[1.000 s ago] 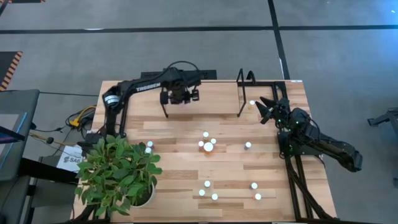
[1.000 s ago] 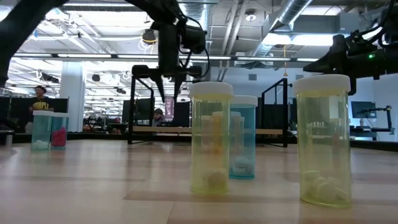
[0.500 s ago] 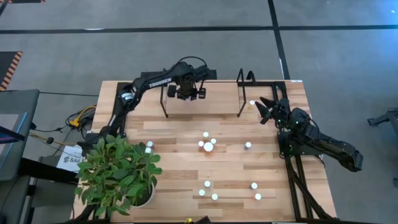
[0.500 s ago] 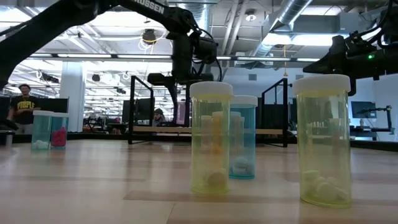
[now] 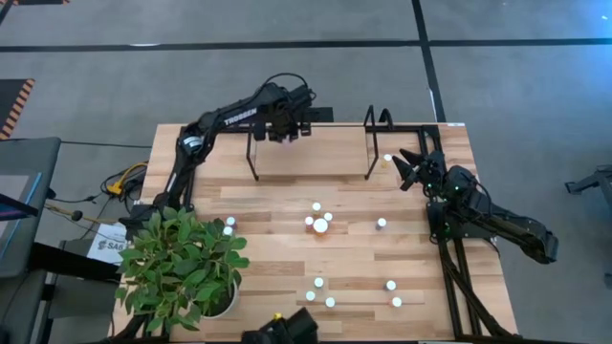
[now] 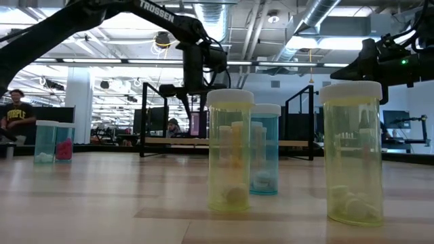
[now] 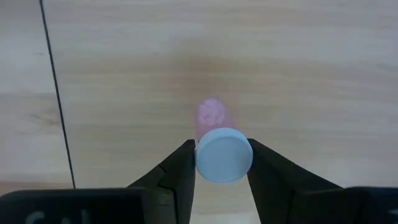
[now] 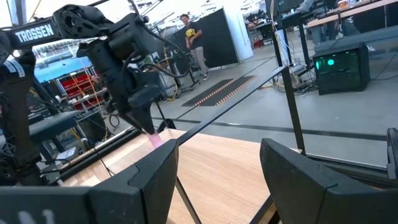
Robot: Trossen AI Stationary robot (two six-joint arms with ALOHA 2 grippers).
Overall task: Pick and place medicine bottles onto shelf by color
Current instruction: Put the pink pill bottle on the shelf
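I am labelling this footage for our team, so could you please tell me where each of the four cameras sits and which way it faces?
High view: overhead, looking straight down on the table, shelf and both arms.
Low view: at tabletop height, looking level across yellowish bottles into the room; arms enter from above.
Left wrist view: on the left arm, looking down past its own fingers at the pink bottle they clamp.
Right wrist view: on the right arm, looking past its open fingers toward the left gripper.
Shared: both wrist views show the pink bottle.

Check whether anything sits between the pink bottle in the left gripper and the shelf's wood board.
Nothing visible does. The left gripper holds the pink white-capped bottle above bare light wood board; only a thin black shelf bar runs off to one side.
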